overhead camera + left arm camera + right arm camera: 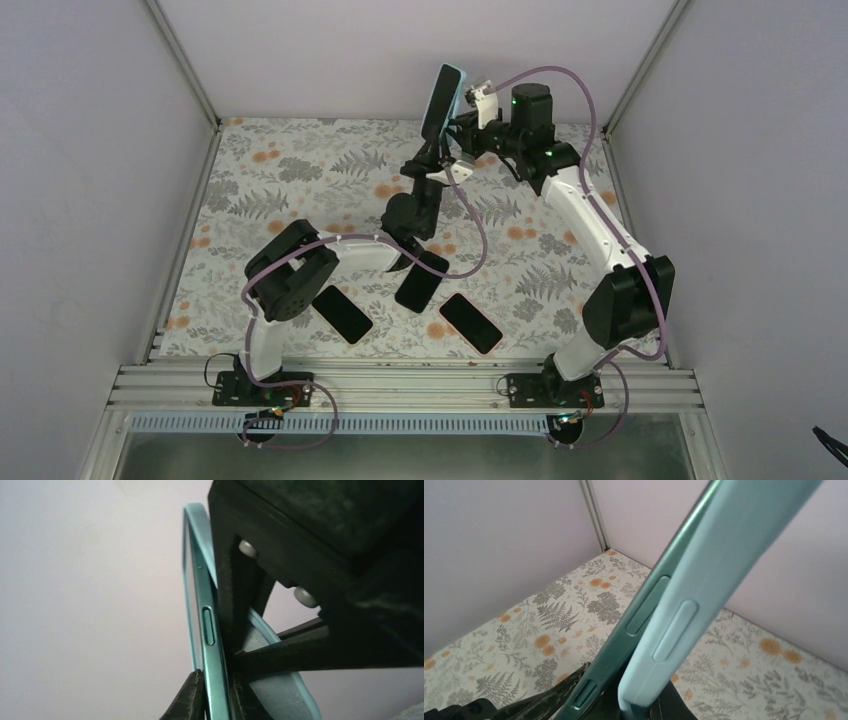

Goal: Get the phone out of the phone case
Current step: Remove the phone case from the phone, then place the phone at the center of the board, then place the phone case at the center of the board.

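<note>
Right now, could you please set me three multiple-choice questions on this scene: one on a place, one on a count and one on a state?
1. Where is the cased phone? A lying flat; B held up in the air; C on the front rail.
2. How many dark phones lie on the table? A one; B five; C three.
3. How is the left gripper? A shut on the cased phone; B open, touching nothing; C out of view.
Answers: 1 B, the top view shows it raised off the table; 2 C, three dark slabs lie there; 3 A, its fingers pinch the phone's edge.
</note>
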You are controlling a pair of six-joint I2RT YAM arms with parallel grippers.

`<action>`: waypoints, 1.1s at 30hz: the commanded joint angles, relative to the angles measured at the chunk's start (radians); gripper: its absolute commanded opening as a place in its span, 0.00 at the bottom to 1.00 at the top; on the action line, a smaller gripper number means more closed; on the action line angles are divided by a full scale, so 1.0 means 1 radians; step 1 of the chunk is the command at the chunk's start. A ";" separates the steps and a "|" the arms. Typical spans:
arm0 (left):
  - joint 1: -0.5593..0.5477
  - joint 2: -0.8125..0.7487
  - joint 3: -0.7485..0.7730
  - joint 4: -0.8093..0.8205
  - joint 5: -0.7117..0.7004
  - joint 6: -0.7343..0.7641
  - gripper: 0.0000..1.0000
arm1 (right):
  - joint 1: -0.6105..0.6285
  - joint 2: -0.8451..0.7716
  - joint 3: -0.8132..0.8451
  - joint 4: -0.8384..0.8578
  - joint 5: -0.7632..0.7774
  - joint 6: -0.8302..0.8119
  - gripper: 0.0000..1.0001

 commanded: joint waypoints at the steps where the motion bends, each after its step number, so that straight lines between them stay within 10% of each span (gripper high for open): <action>1: 0.056 0.019 0.054 -0.030 -0.057 0.109 0.09 | 0.042 -0.026 -0.062 -0.313 -0.139 0.027 0.03; 22: 0.040 -0.419 -0.222 -0.662 0.060 -0.052 0.02 | -0.195 0.085 -0.098 -0.471 0.125 -0.113 0.03; 33: 0.183 -0.492 -0.754 -0.380 -0.054 0.349 0.02 | -0.213 0.144 -0.313 -0.615 0.129 -0.334 0.04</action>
